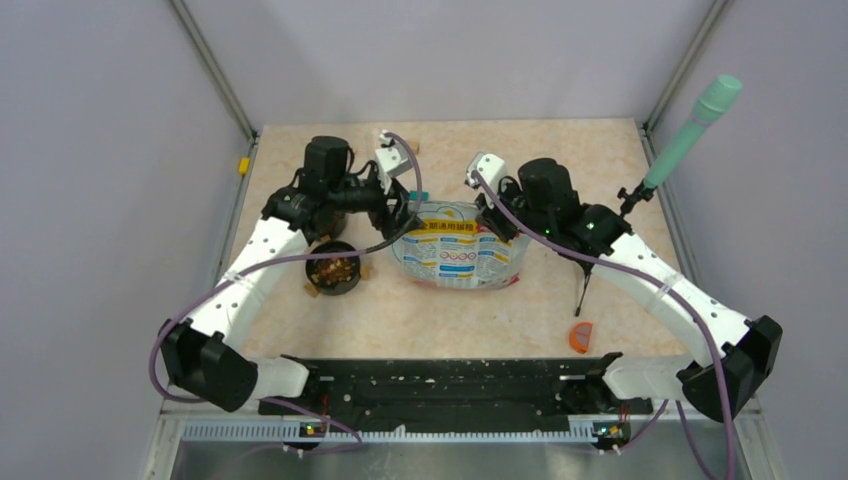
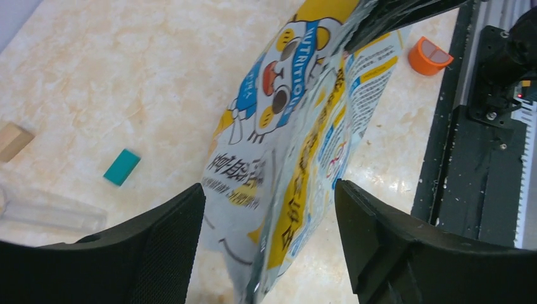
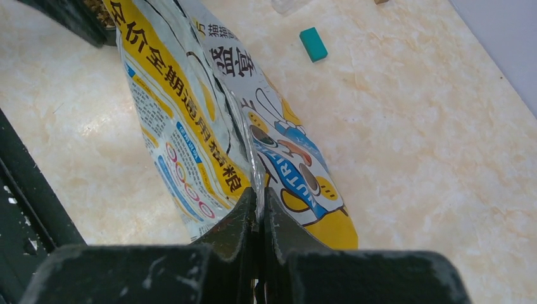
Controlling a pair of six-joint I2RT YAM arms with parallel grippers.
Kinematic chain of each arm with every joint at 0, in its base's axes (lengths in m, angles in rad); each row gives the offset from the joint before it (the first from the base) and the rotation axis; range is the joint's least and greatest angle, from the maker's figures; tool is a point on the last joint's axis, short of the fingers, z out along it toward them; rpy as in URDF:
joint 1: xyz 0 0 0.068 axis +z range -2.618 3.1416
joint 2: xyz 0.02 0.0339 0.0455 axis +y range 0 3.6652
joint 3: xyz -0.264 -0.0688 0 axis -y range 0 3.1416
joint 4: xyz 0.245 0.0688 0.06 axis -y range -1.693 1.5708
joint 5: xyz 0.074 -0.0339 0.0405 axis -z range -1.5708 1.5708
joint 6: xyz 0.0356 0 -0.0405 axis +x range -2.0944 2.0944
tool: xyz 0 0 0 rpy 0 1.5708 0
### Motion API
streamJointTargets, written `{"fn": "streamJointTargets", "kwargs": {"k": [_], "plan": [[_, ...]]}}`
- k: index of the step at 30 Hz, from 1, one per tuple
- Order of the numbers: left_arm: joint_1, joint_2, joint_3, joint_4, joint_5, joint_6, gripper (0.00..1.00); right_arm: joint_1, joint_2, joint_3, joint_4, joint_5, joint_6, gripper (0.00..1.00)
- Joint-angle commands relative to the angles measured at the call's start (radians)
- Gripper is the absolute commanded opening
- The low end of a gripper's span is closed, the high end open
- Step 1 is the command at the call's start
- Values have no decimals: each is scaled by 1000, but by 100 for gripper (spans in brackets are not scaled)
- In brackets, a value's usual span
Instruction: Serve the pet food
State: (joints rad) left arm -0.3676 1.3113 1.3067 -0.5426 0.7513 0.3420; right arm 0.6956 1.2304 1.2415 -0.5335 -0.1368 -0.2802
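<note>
The glossy cartoon-cat bag [image 1: 455, 255] stands mid-table, its yellow and blue print plain in the left wrist view [image 2: 285, 126] and the right wrist view [image 3: 190, 114]. My right gripper [image 3: 259, 193] is shut on the bag's top edge, at its right end [image 1: 497, 218]. My left gripper [image 2: 269, 190] is open, its fingers straddling the same edge without pressing it, at the left end [image 1: 405, 215]. Brown pet food kibble [image 1: 335, 268] lies in a black bowl [image 1: 350, 285] left of the bag, under my left arm.
A teal block [image 2: 121, 166] lies behind the bag, a wooden block [image 2: 12, 140] and a clear tube [image 2: 50, 212] further out. An orange cap [image 1: 581, 336] sits near the black front rail [image 1: 440, 380]. A green-handled tool [image 1: 690, 130] stands at the right edge.
</note>
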Motion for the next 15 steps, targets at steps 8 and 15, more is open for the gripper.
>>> {"fn": "streamJointTargets", "kwargs": {"k": [8,15], "plan": [[-133,109,44,141,26,-55,78,-21,-43,61,129,9,22,0],[-159,175,41,309,87,-172,47,-21,-50,55,122,17,22,0]]}}
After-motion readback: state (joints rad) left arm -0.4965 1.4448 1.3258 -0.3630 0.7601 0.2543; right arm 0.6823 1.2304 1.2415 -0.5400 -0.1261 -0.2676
